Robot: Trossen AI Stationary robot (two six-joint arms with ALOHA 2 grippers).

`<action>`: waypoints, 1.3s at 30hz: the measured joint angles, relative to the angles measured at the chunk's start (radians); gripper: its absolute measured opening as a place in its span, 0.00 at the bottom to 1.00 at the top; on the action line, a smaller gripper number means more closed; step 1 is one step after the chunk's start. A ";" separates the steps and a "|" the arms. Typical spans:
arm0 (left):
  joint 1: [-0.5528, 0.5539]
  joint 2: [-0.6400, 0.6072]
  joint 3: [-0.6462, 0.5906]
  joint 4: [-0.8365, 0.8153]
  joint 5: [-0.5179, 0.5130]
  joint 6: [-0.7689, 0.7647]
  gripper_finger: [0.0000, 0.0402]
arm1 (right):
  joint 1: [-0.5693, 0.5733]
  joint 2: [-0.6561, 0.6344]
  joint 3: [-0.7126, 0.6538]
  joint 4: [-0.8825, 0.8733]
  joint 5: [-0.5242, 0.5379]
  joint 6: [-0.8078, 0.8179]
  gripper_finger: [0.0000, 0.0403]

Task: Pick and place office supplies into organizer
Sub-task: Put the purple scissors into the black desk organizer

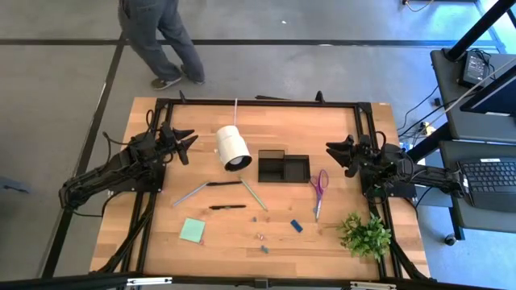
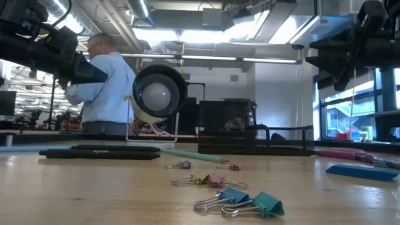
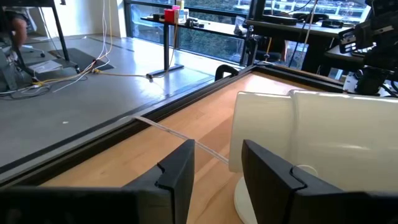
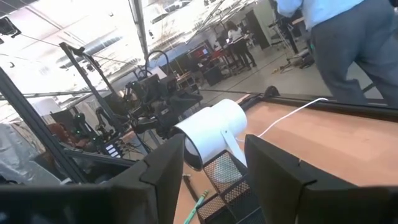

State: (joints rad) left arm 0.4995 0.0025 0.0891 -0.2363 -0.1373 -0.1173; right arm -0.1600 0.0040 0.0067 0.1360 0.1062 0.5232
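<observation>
The black two-compartment organizer stands at the table's middle, its mesh wall showing in the low view. The supplies lie loose on the wood: purple-handled scissors to its right, dark pens, a light pen and a green pencil to its left, a mint-green sticky-note pad, blue bits and small clips nearer the front. My left gripper is open above the table's left side. My right gripper is open at the right side. Neither holds anything.
A white desk lamp stands between my left gripper and the organizer, close ahead of the left fingers. A green leafy plant stands at the front right. A person walks beyond the far edge.
</observation>
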 joint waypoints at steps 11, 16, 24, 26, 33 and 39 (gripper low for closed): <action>0.000 0.000 0.000 0.000 -0.002 0.000 0.32 | 0.000 0.000 0.000 0.002 -0.003 -0.004 0.43; 0.000 0.000 0.000 0.000 -0.002 0.000 0.32 | 0.000 0.000 0.000 0.001 -0.003 -0.002 0.47; 0.000 0.000 0.000 0.000 -0.002 0.000 0.32 | 0.000 0.001 0.000 0.049 -0.006 0.083 0.63; 0.000 0.000 0.000 0.000 -0.002 0.000 0.32 | 0.000 0.001 0.000 0.086 -0.006 0.138 0.64; 0.000 0.000 0.000 0.000 -0.001 -0.042 0.32 | 0.000 0.000 0.000 0.162 -0.006 0.155 0.64; 0.000 0.000 0.000 0.000 0.000 -0.045 0.32 | 0.000 0.021 0.036 0.137 -0.002 0.149 0.64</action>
State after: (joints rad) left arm 0.4994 0.0025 0.0891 -0.2361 -0.1375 -0.1625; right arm -0.1596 0.0245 0.0422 0.2727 0.1043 0.6722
